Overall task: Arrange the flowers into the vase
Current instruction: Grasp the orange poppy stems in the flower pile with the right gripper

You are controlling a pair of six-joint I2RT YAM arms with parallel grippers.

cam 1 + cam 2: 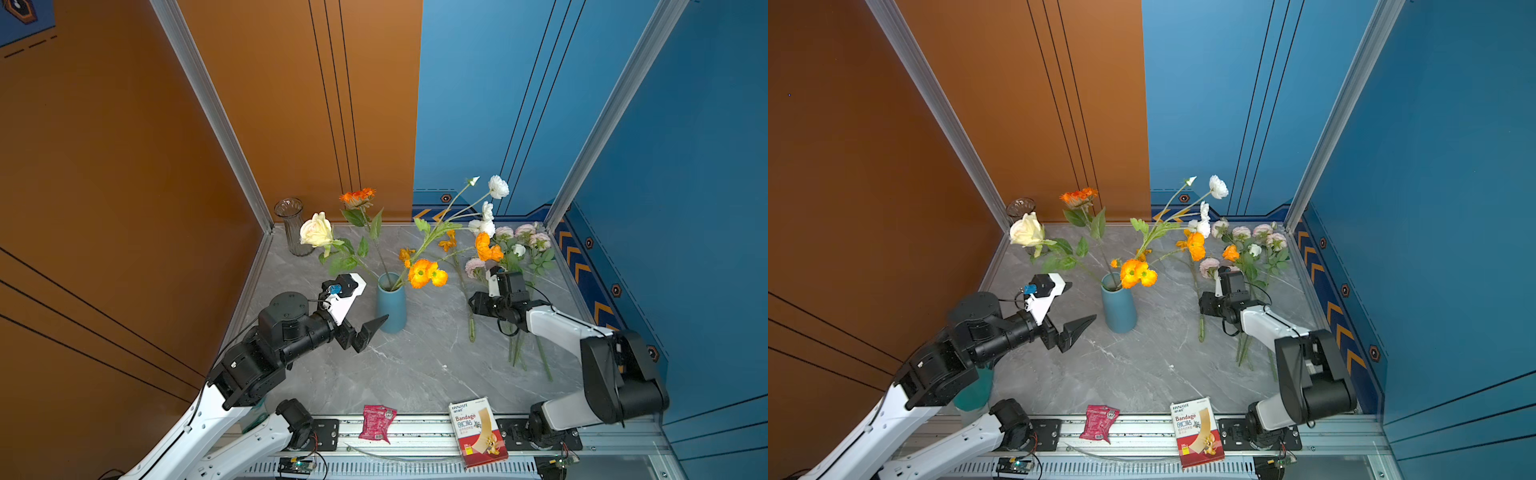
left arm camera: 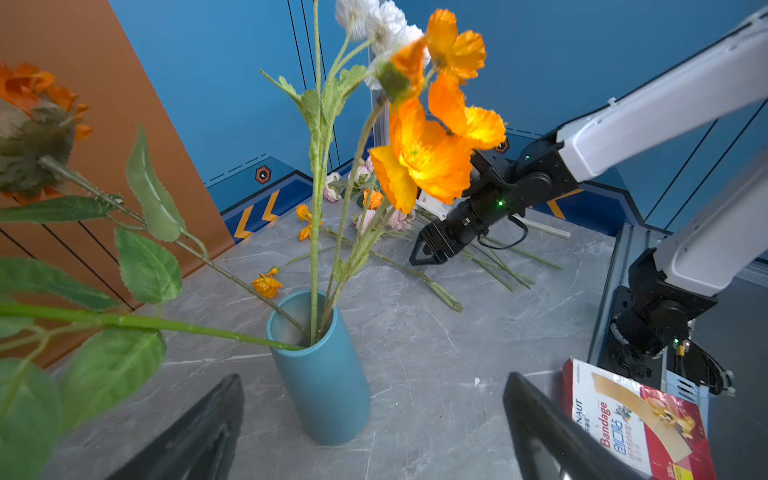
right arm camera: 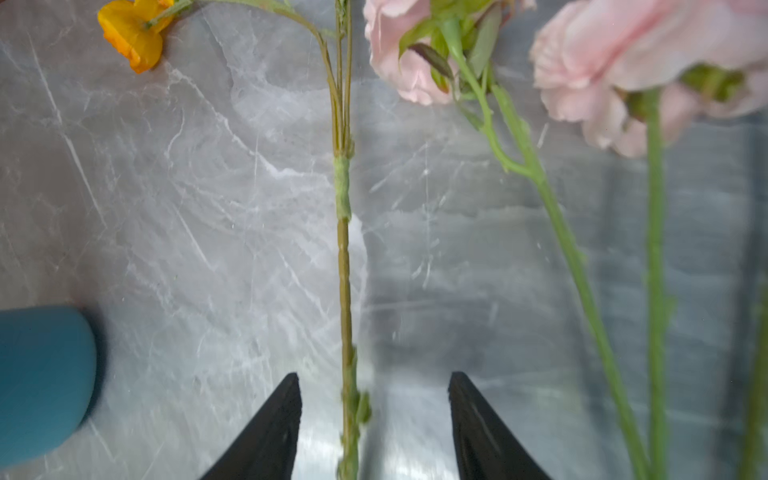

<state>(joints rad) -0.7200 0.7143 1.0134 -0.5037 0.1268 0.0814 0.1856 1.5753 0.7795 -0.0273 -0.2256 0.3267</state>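
Nearest, on the aluminium rail at the front edge, stands a red-and-white cardboard box printed "HYNAUT" and "Bandage" above Chinese characters. The print on the crumpled red foil packet beside it is too small to read.

On the grey marble-patterned table, the blue cylindrical ceramic vase already holds several of the long-stemmed artificial flowers: a cream rose, orange poppies and white blooms. The rest, pink peonies among them, lie flat to its right.

The right gripper hangs over 1 of these, a thin green-brown poppy stem. Its 2 jaws stand part-spread, straddling the stem without touching it. The stem's long axis runs straight out from the wrist, square to the closing line, so a plain squeeze should catch it. The right arm is the nearer, and the vase lies to that gripper's left. The left gripper, spread wide and empty, faces the vase from well back, high above the table.
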